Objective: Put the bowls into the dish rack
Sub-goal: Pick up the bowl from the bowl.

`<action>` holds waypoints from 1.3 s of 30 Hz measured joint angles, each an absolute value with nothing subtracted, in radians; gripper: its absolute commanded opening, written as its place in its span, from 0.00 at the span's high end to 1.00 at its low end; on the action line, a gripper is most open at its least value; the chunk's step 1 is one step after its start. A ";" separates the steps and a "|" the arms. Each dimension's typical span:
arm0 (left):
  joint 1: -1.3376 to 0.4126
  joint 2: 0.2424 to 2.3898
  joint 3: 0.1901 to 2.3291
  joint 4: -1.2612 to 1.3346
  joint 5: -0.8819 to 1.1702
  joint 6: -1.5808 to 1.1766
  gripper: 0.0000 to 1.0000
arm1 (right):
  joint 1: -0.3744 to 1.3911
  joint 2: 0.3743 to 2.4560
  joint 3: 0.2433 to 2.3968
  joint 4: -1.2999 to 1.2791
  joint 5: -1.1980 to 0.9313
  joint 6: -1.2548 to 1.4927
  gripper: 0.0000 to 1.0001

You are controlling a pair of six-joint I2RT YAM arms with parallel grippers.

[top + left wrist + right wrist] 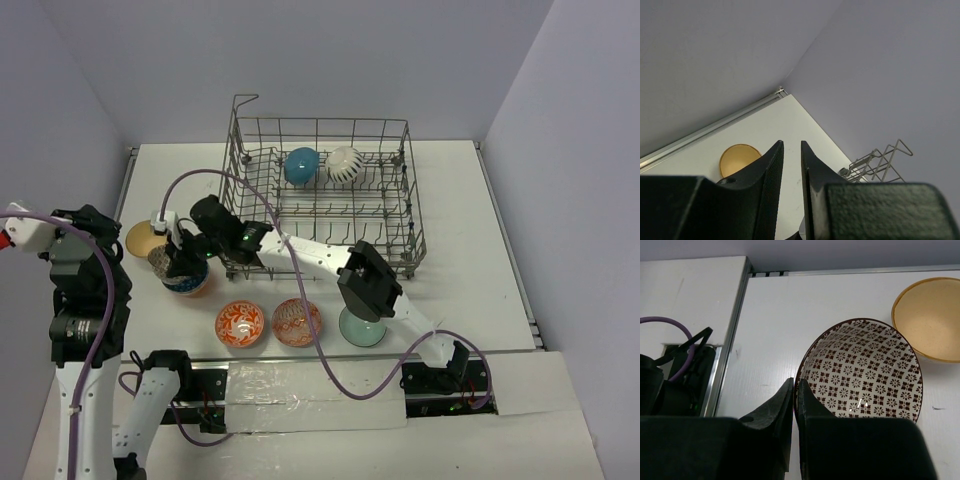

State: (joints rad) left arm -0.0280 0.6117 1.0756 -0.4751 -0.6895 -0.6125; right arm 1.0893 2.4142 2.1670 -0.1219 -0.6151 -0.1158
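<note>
Nearest the bases, on the white table (470,250): orange-red patterned bowl (240,323), a paler orange patterned bowl (297,321) just beside it, and a pale green bowl (362,328) partly under the right arm. Further left: right gripper (794,382), jaws pinched on the rim of a brown-and-white patterned bowl (865,370); tan bowl (932,320) just beyond. Left gripper (791,145): raised, jaws narrowly parted, nothing between. Farthest: dish rack (415,215) holding a teal-blue bowl (301,165) and a white striped bowl (346,165), side by side on edge.
</note>
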 measured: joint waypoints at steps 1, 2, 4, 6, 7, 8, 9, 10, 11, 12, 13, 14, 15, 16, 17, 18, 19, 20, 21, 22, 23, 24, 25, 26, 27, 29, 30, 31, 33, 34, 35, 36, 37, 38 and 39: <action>-0.029 0.610 1.073 -0.475 -0.692 -0.612 0.74 | 1.089 2.412 2.165 -0.120 -0.619 -0.112 1.00; -0.030 0.607 1.071 -0.475 -0.695 -0.611 0.74 | 1.089 2.410 2.162 -0.117 -0.622 -0.109 1.00; -0.033 0.604 1.066 -0.475 -0.699 -0.610 0.74 | 1.088 2.403 2.149 -0.111 -0.628 -0.102 1.00; -0.035 0.601 1.066 -0.474 -0.701 -0.609 0.74 | 1.087 2.393 2.135 -0.110 -0.632 -0.097 1.00; -0.036 0.599 1.065 -0.474 -0.703 -0.608 0.74 | 1.087 2.391 2.132 -0.111 -0.633 -0.097 1.00; -0.036 0.596 1.064 -0.474 -0.705 -0.607 0.73 | 1.086 2.387 2.131 -0.111 -0.632 -0.097 1.00; -0.036 0.595 1.063 -0.473 -0.705 -0.606 0.73 | 1.086 2.382 2.125 -0.109 -0.630 -0.098 1.00; -0.037 0.592 1.061 -0.470 -0.706 -0.604 0.74 | 1.087 2.375 2.119 -0.110 -0.628 -0.099 1.00; -0.038 0.590 1.059 -0.468 -0.706 -0.603 0.74 | 1.087 2.367 2.114 -0.112 -0.626 -0.100 1.00; -0.039 0.590 1.058 -0.467 -0.708 -0.602 0.74 | 1.089 2.358 2.108 -0.112 -0.625 -0.102 1.00; -0.040 0.589 1.056 -0.466 -0.710 -0.602 0.74 | 1.091 2.347 2.104 -0.113 -0.622 -0.104 1.00; -0.041 0.588 1.053 -0.466 -0.711 -0.601 0.74 | 1.091 2.338 2.104 -0.113 -0.621 -0.105 1.00; -0.041 0.588 1.051 -0.464 -0.713 -0.601 0.74 | 1.091 2.329 2.104 -0.112 -0.620 -0.106 1.00; -0.041 0.587 1.050 -0.464 -0.714 -0.597 0.74 | 1.091 2.318 2.104 -0.111 -0.620 -0.109 1.00; -0.041 0.587 1.049 -0.461 -0.717 -0.594 0.74 | 1.091 2.307 2.104 -0.111 -0.621 -0.111 1.00; -0.041 0.586 1.049 -0.458 -0.722 -0.591 0.74 | 1.091 2.298 2.104 -0.111 -0.621 -0.114 1.00; -0.042 0.585 1.048 -0.455 -0.726 -0.588 0.74 | 1.091 2.289 2.104 -0.109 -0.621 -0.117 1.00; -0.043 0.585 1.048 -0.452 -0.732 -0.587 0.73 | 1.091 2.281 2.104 -0.105 -0.622 -0.121 1.00; -0.043 0.584 1.048 -0.451 -0.737 -0.586 0.73 | 1.091 2.275 2.104 -0.103 -0.622 -0.123 1.00; -0.043 0.584 1.048 -0.450 -0.742 -0.585 0.73 | 1.091 2.270 2.104 -0.102 -0.622 -0.124 1.00; -0.043 0.584 1.048 -0.450 -0.747 -0.583 0.73 | 1.092 2.267 2.104 -0.101 -0.622 -0.125 1.00; -0.043 0.585 1.050 -0.450 -0.752 -0.583 0.73 | 1.092 2.265 2.104 -0.100 -0.624 -0.125 1.00; -0.043 0.588 1.056 -0.453 -0.756 -0.583 0.73 | 1.092 2.263 2.104 -0.101 -0.625 -0.125 1.00; -0.043 0.593 1.066 -0.458 -0.759 -0.583 0.73 | 1.092 2.262 2.104 -0.103 -0.625 -0.126 1.00; -0.044 0.601 1.081 -0.461 -0.760 -0.584 0.73 | 1.092 2.259 2.103 -0.106 -0.625 -0.128 1.00; -0.044 0.616 1.112 -0.466 -0.762 -0.585 0.73 | 1.092 2.244 2.086 -0.107 -0.624 -0.132 1.00; -0.044 0.621 1.127 -0.469 -0.762 -0.587 0.73 | 1.092 2.229 2.069 -0.107 -0.621 -0.134 1.00; -0.044 0.624 1.139 -0.469 -0.762 -0.588 0.73 | 1.092 2.209 2.049 -0.113 -0.620 -0.138 1.00; -0.044 0.625 1.156 -0.472 -0.759 -0.591 0.73 | 1.092 2.166 2.013 -0.123 -0.617 -0.145 1.00; -0.044 0.625 1.164 -0.474 -0.757 -0.596 0.73 | 1.092 2.143 2.001 -0.126 -0.616 -0.148 1.00; -0.044 0.625 1.172 -0.474 -0.755 -0.598 0.73 | 1.092 2.121 1.993 -0.128 -0.616 -0.150 1.00; -0.044 0.626 1.180 -0.476 -0.751 -0.602 0.73 | 1.092 2.103 1.989 -0.130 -0.615 -0.152 1.00; -0.044 0.627 1.188 -0.479 -0.748 -0.607 0.74 | 1.092 2.083 1.989 -0.133 -0.612 -0.154 1.00; -0.044 0.629 1.197 -0.481 -0.746 -0.613 0.75 | 1.092 2.063 1.989 -0.137 -0.611 -0.157 1.00; -0.044 0.633 1.207 -0.482 -0.744 -0.616 0.75 | 1.092 2.043 1.989 -0.143 -0.609 -0.160 1.00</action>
